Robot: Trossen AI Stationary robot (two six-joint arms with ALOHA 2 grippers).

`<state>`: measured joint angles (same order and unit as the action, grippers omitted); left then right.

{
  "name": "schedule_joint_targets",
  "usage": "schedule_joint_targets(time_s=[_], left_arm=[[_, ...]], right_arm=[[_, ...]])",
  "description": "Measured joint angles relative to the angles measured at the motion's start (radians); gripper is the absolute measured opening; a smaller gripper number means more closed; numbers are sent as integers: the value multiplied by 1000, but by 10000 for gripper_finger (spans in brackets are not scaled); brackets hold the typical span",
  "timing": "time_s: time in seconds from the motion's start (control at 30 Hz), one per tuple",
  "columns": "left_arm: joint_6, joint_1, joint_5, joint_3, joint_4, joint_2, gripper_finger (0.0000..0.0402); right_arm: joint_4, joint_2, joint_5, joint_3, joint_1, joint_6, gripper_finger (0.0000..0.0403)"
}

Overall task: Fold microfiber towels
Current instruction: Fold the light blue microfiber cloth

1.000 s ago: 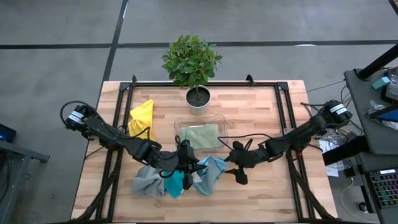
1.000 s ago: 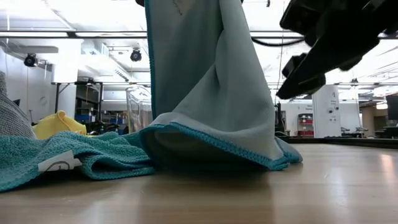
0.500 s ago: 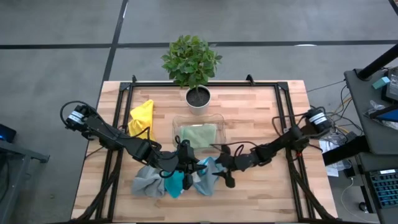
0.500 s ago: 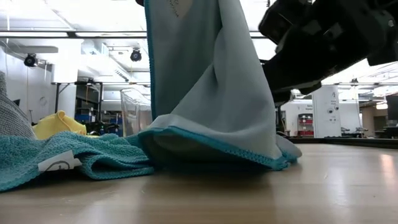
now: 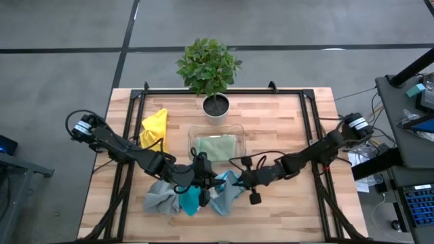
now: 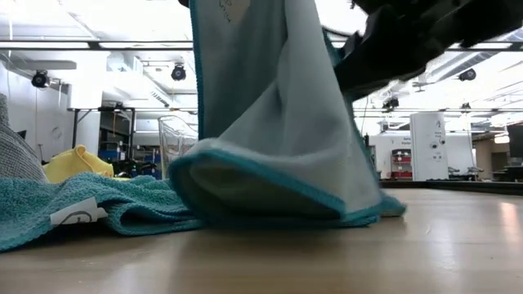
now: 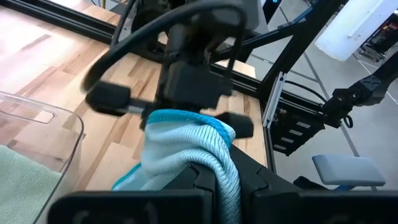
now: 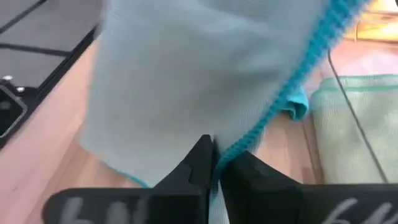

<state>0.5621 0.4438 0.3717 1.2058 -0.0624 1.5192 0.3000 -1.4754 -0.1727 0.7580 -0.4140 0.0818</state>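
Farthest left of the plant pot point(image 5: 215, 107) lies the yellow towel point(image 5: 154, 129), crumpled against the frame rail and not in use. Nearer the front edge, to the pot's left, the grey towel point(image 5: 161, 197) sits bunched on the surface point(image 5: 285, 129), with the teal towel point(image 5: 190, 199) touching its right side.

The left hand point(image 5: 203, 177) hangs in front of the pot, its fingers closed on an upper edge of the light blue towel point(image 5: 229, 191), so the cloth drapes down and only its lower hem rests on the wood. That lift probably serves to let the cloth hang flat before it is folded.

Just in front of the pot, the clear tray point(image 5: 194, 132) holds the green towel point(image 5: 218, 147), lying flat and apparently already folded, well clear of the working pile.

To the pot's right and front, the right hand point(image 5: 247, 180) meets the same blue towel from the other side; its wrist view shows the fingertips closed with the blue hem running between them. Held at two points, the towel can be stretched out and laid down evenly.
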Motion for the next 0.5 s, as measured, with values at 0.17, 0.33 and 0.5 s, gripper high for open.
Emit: schedule_joint_targets(time_s=[0.17, 0.33, 0.5], left_arm=[[0, -6, 1, 2, 0, -13, 0], [-14, -13, 2, 2, 1, -31, 0], [-46, -19, 2, 2, 1, -39, 0]], right_arm=[[-167, 127, 17, 8, -23, -53, 9], [-293, 286, 24, 8, -48, -77, 9], [-412, 434, 24, 8, -60, -7, 9]])
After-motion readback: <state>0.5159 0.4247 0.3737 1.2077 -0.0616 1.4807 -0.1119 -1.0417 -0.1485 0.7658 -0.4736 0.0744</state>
